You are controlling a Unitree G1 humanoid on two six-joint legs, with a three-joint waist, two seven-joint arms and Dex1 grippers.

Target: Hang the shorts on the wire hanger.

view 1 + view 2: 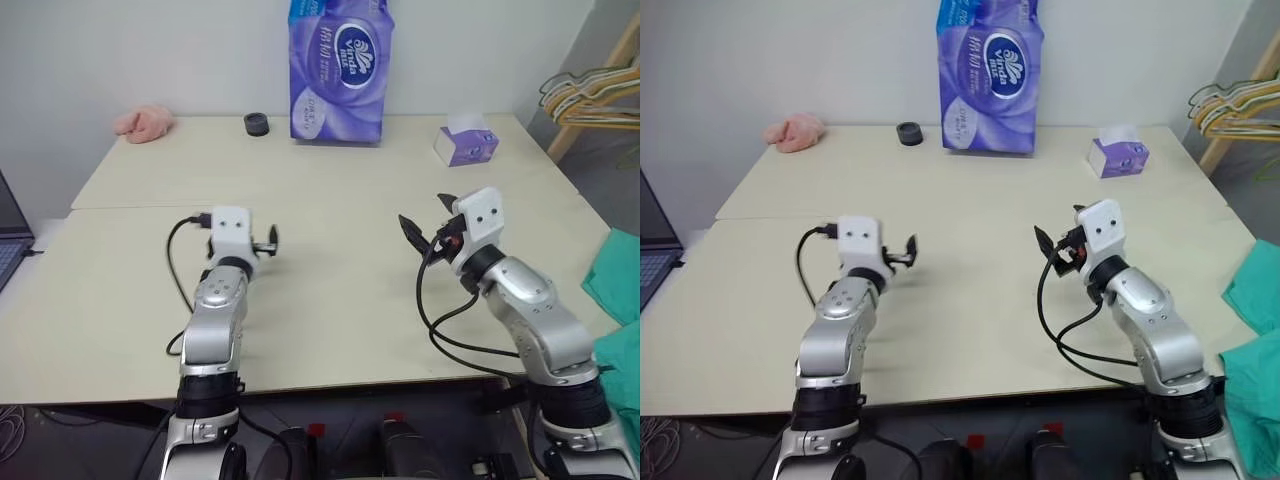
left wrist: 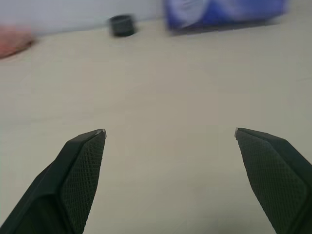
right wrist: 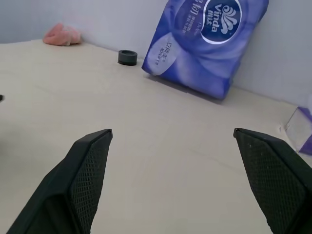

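From the head camera I see a pale table point(image 1: 330, 180) with both arms stretched out over it. My left gripper point(image 1: 272, 243) hangs above the bare tabletop on the left, jaws spread wide, nothing in them. My right gripper point(image 1: 425, 222) sits over the right half, angled in towards the middle, jaws also wide apart and empty. The shorts point(image 1: 622, 300) are off the table's right edge, a teal heap beside my right arm, well apart from both grippers. I cannot pick out the wire hanger on its own; a bunch of hangers point(image 1: 590, 92) hangs at the far right past the table corner. Along the back edge stand a purple tissue pack point(image 1: 338, 68), a small tissue box point(image 1: 466, 142), a dark ring point(image 1: 256, 124) and a pink cloth point(image 1: 145, 122). A laptop point(image 1: 12, 245) shows at the left edge.

In the left wrist view the two fingers point(image 2: 73, 180) stand far apart over bare tabletop, with the ring, pack and pink cloth beyond, blurred.

In the right wrist view the fingers point(image 3: 78, 185) are equally wide and empty, facing the tissue pack, the ring just beside it, and the pink cloth further along.
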